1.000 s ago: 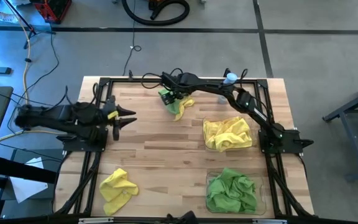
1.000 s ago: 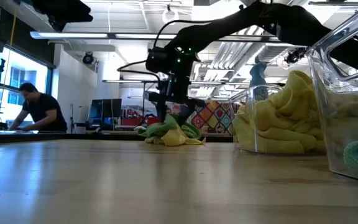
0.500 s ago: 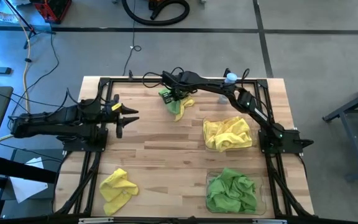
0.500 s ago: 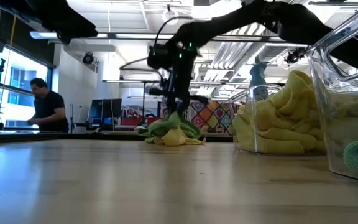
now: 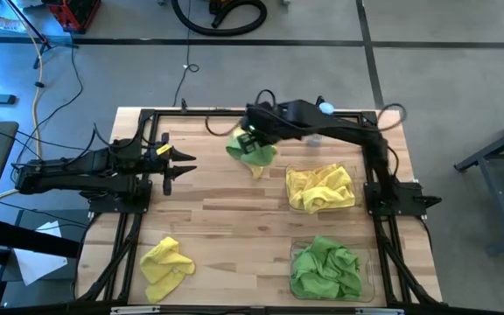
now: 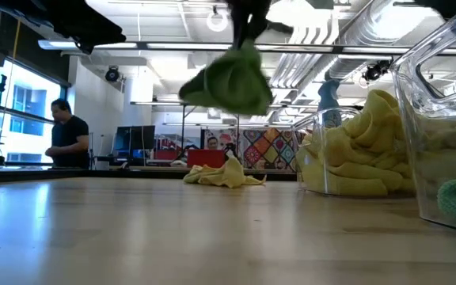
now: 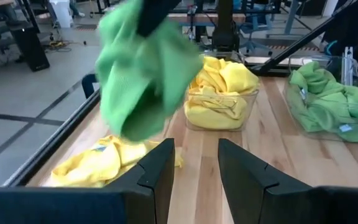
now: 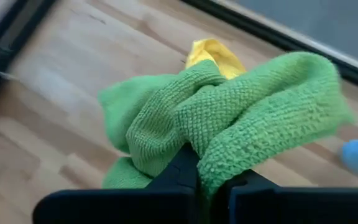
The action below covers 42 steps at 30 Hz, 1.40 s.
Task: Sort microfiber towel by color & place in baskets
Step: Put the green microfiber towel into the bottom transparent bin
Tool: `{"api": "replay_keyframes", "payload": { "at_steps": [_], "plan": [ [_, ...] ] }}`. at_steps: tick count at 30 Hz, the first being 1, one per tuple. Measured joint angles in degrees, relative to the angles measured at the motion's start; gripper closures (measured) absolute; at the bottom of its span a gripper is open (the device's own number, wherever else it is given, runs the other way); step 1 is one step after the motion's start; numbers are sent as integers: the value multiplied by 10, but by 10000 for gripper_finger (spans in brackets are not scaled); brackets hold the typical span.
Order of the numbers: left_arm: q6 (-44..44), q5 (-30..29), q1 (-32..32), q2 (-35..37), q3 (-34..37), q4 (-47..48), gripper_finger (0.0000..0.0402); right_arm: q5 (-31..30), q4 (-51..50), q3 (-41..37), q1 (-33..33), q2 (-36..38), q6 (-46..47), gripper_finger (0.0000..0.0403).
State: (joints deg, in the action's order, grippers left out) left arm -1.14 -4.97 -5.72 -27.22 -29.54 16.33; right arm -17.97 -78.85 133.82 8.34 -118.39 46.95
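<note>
The right gripper (image 5: 254, 140) hung above the far part of the desk (image 5: 234, 219), its fingers (image 8: 182, 171) clenched on a green towel (image 5: 254, 150). In the right wrist view the cloth bunched directly over the finger tips, pinched at a fold between them and spilling out past them on both sides. In the low view the green towel (image 6: 229, 79) dangled clear of the desk surface, with nothing touching it from below.

Under and just beside the lifted green towel, a yellow towel (image 5: 257, 164) lay on the desk; the low view showed it (image 6: 222, 174) flat and rumpled on the wood, apart from the cloth above.

Taking the yellow-filled basket (image 5: 321, 188) as the landmark: the held green towel was just beyond its far-left corner, near but not over it. That basket held bunched yellow towels. The second basket (image 5: 326, 269), packed with green towels, sat on the near side of the yellow-filled basket, close to it. Another yellow towel (image 5: 166, 265) lay well apart from the yellow-filled basket, toward the near left corner of the desk.

The left gripper (image 5: 175, 166) waited over the left side of the desk, well apart from the yellow-filled basket, its fingers (image 7: 157, 177) parted and grasping nothing.

A small bottle with a blue cap (image 5: 324, 110) stood at the far edge, beyond the yellow-filled basket.
</note>
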Motion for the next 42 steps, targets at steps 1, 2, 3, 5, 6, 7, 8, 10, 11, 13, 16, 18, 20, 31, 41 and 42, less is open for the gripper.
{"api": "replay_keyframes", "payload": {
  "at_steps": [1,2,3,5,6,7,8,10,11,13,16,18,20,31,41,42],
  "plan": [
    [6,0,0,0,0,0,289,-11,-6,0,-15,18,12,401],
    [12,0,0,-2,0,-1,289,-24,-13,-1,-32,32,25,401],
    [19,0,0,-3,0,0,289,-35,-19,-1,-47,47,38,401],
    [31,6,1,-5,0,0,289,-58,-32,0,-85,69,66,402],
    [38,10,1,-7,0,0,289,-67,-39,0,-105,78,83,402],
    [44,15,1,-9,0,0,289,-78,-50,0,-125,83,102,402],
    [52,16,1,-11,0,0,289,-88,-62,-1,-145,88,121,402],
    [74,20,1,-14,0,0,289,-101,-93,-1,-188,95,170,402],
    [87,20,1,-16,0,-2,289,-106,-110,-1,-210,98,196,402],
    [102,27,1,-17,0,-7,289,-109,-112,-1,-251,101,240,402],
    [106,30,1,-17,0,-13,289,-109,-110,-1,-308,102,291,402],
    [105,31,2,-18,0,-13,289,-112,-111,-10,-343,105,332,402],
    [100,35,2,-17,0,-13,289,-113,-112,-13,-378,104,365,402],
    [86,54,2,-17,0,-12,289,-74,-111,-90,-545,104,610,403],
    [85,54,1,-18,0,-12,289,55,-111,-198,-640,103,806,403],
    [85,54,1,-19,0,-12,289,75,-112,-206,-640,103,806,403]
  ]
}}
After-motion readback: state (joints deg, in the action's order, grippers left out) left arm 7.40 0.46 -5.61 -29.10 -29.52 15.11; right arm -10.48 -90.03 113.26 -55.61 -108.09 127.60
